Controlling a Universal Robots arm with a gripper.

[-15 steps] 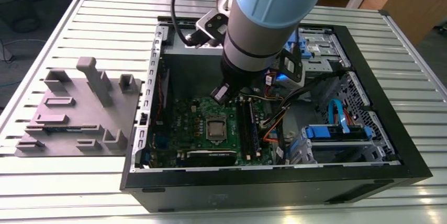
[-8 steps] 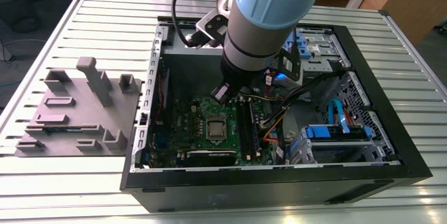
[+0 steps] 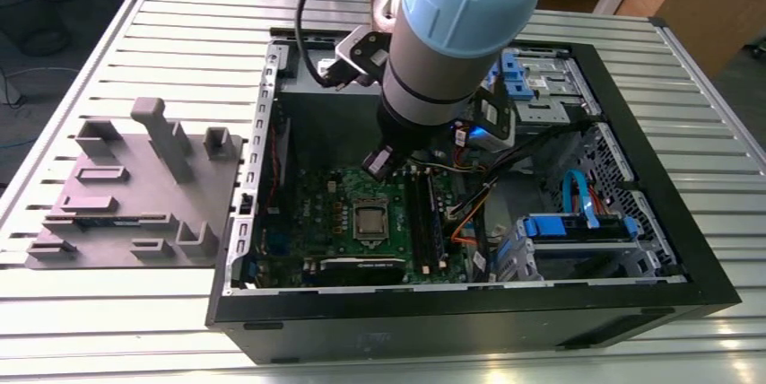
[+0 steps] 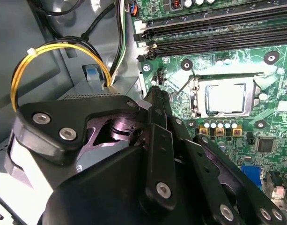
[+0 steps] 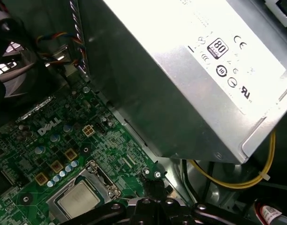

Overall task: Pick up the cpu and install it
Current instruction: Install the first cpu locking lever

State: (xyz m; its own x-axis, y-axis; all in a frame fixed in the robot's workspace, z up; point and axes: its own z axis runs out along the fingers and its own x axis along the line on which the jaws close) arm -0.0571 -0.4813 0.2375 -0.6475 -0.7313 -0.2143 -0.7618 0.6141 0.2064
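End effector (image 4: 155, 93) of the single arm (image 3: 449, 34), reaching down into an open computer case (image 3: 670, 299). In both wrist views its two black fingers lie together, tip against tip, with nothing visible between them. The tip hangs over the edge of the green motherboard (image 4: 274, 140), between the grey power-supply box (image 5: 180, 70) and the processor socket (image 4: 195, 96).

The cpu (image 4: 226, 97) lies flat in that socket, pale metal top upward and framed by the socket's metal bracket. It is near the end effector but apart from it and is not held. In the exterior view the cpu (image 3: 369, 220) appears near the middle of the board, just below the arm's lower end.

Long black memory slots (image 4: 209, 28) run beside the socket. A loop of yellow wires (image 5: 237, 180) passes from under the power-supply box close to the fingers.

The case lies on its side on a slatted metal counter (image 3: 120, 312). A grey moulded fixture (image 3: 132, 187) rests on the counter at the exterior view's left, just beside the case.
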